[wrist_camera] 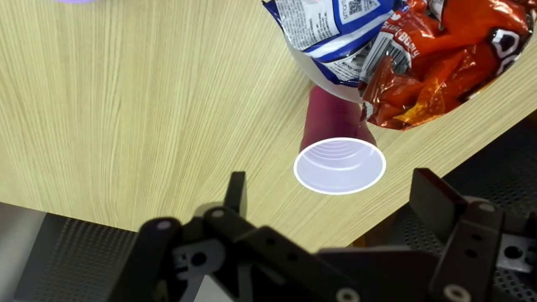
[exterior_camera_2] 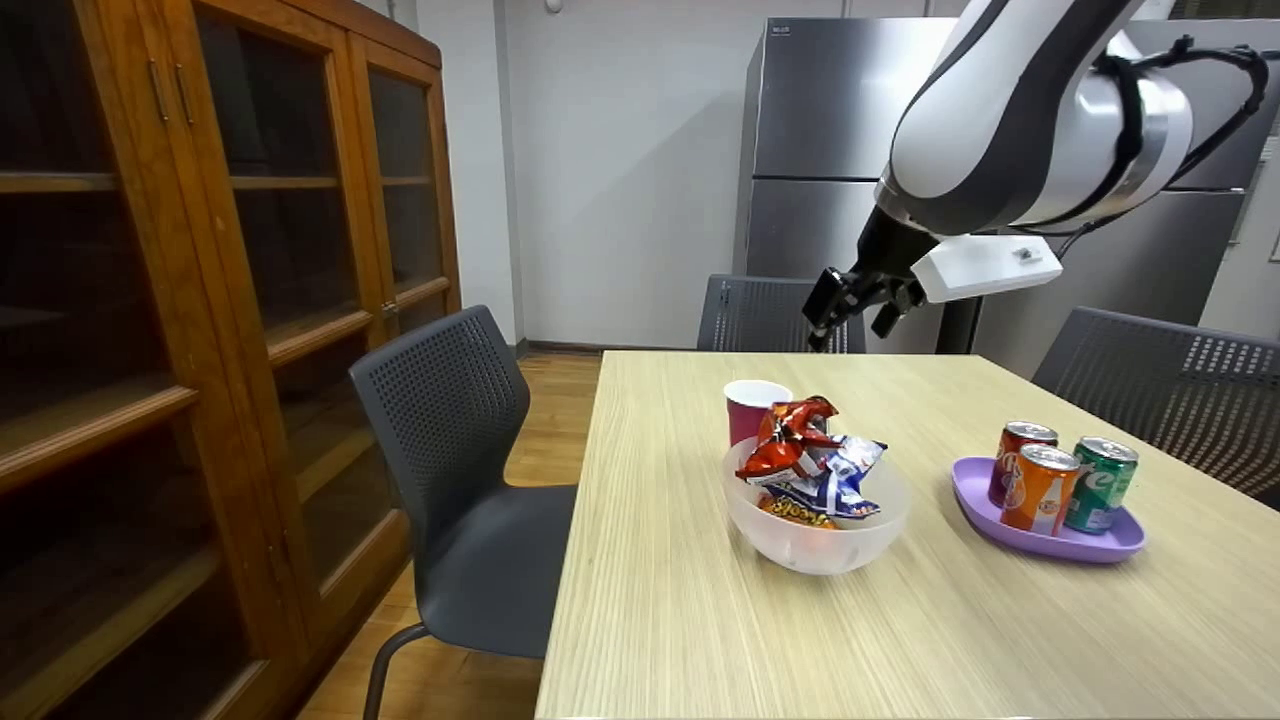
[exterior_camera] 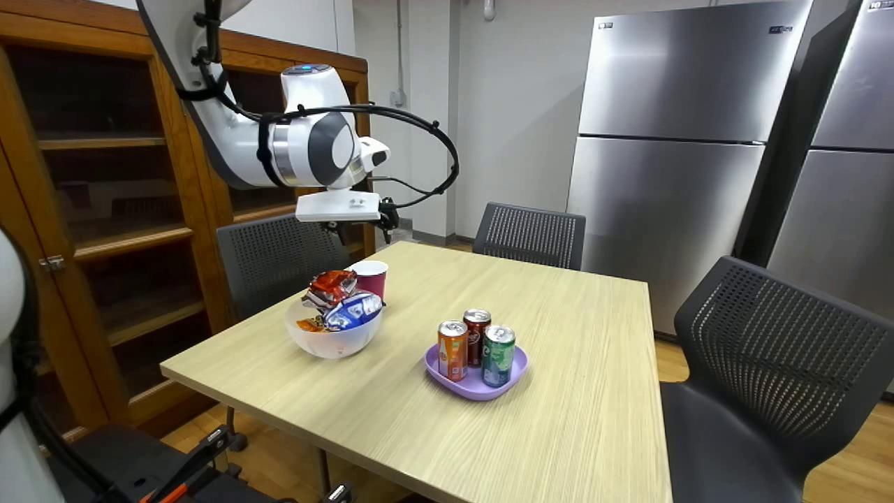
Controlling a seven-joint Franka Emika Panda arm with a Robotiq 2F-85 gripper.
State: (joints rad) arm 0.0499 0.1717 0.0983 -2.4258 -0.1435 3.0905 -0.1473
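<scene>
Plainly, cup (exterior_camera: pixel 371 281) stands mouth-up, long axis vertical (claw (exterior_camera_2: pixel 851 332) higher).

1. Bright, even room light, apparently from overhead; worktop (exterior_camera: pixel 580 335) pale and well exposed.
2. Soft diagonal shadow edge on back wall (exterior_camera_2: pixel 620 180), both exterior views; wooden cabinet (exterior_camera_2: pixel 235 420) dim behind its glass.
3. Broad sheen on brushed refrigerator (exterior_camera: pixel 677 175); small sharp glints on red snack bag (wrist_camera: pixel 453 58).
4. Wrist view: gripper (wrist_camera: pixel 329 176) slightly soft, worktop grain crisp.
5. Refrigerator sides lean in an exterior view.
</scene>
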